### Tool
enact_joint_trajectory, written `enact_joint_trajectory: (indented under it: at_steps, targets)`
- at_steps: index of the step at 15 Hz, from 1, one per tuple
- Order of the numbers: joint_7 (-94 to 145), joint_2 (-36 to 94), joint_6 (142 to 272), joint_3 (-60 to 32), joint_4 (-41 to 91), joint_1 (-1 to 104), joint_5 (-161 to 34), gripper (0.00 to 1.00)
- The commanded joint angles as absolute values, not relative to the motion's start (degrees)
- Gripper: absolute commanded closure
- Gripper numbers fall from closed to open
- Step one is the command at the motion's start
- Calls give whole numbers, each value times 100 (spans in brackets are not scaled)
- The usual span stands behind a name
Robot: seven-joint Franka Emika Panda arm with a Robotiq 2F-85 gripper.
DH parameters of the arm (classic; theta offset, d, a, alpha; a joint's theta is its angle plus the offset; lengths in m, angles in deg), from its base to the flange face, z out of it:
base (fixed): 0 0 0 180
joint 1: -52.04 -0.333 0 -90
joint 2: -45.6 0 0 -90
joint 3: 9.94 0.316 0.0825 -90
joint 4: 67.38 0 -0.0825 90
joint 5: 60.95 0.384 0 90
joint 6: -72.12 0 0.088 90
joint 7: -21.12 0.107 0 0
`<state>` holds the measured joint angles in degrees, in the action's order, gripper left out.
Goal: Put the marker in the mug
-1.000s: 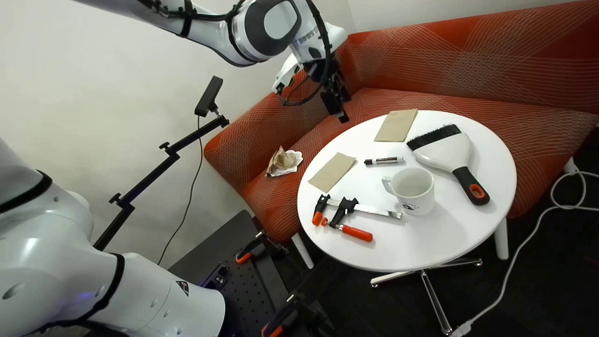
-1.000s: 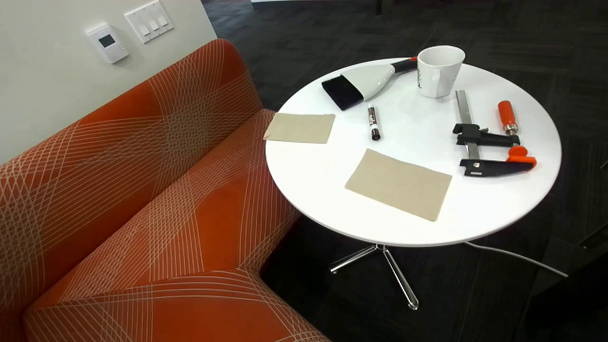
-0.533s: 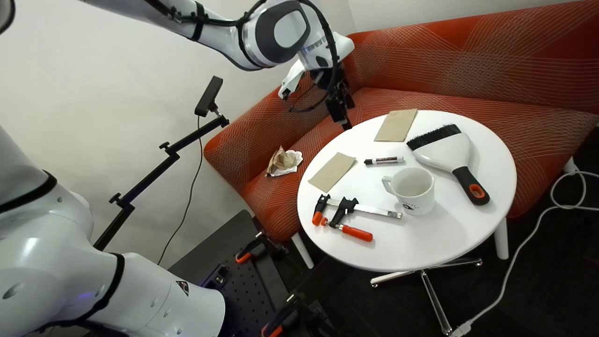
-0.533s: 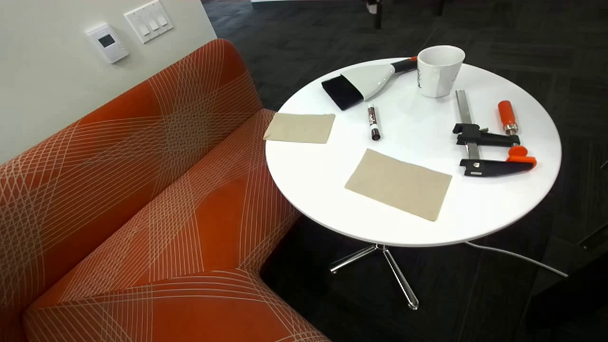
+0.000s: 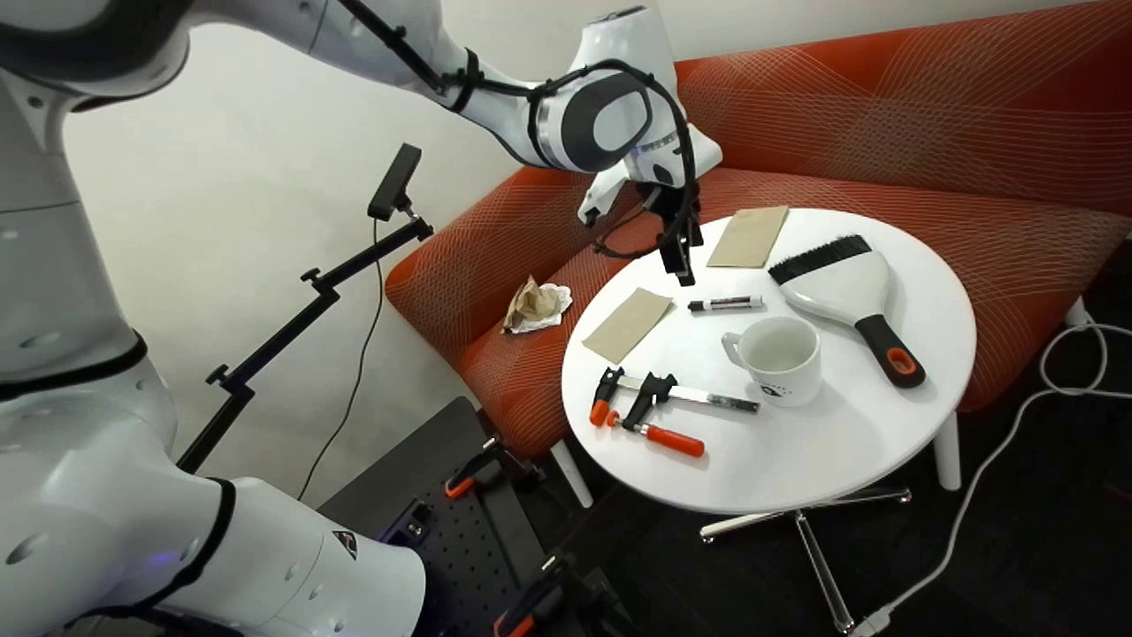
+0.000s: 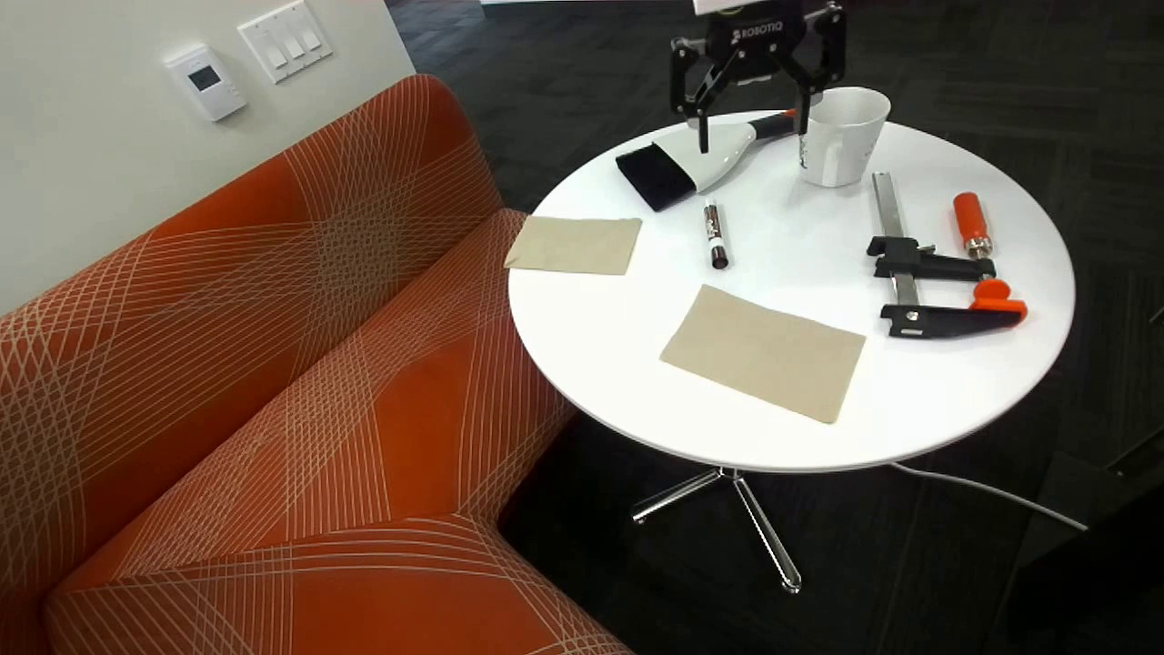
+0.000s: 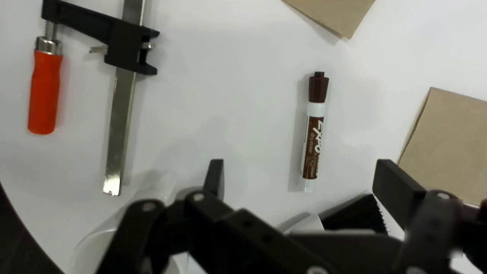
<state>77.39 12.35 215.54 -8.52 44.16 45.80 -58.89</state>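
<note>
Black two-fingered Robotiq gripper [image 6: 753,138] of mine: fingers spread wide, nothing held, above round white table [image 5: 849,451]. Slim brown-and-white dry-erase marker [image 7: 314,140] lies flat there, near squat white ceramic mug [image 5: 791,389], not inside it. Judging by wrist view, marker runs crosswise to my closing line; good. I should centre gap over barrel's middle, steer fingertips clear of black-bristled white brush [image 5: 845,290], descend straight, close gently lest barrel roll.
</note>
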Motion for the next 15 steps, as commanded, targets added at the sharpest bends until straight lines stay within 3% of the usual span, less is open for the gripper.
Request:
enact_joint_trajectory:
  at_steps: [1,14,15]
  targets:
    - [7598,628,21689,-983,3856,4499,-5612,0]
    - [7735,-611,21842,-1337,2781,4128,-5631,0]
    - [7726,-656,21840,-1352,2737,4115,-5628,25]
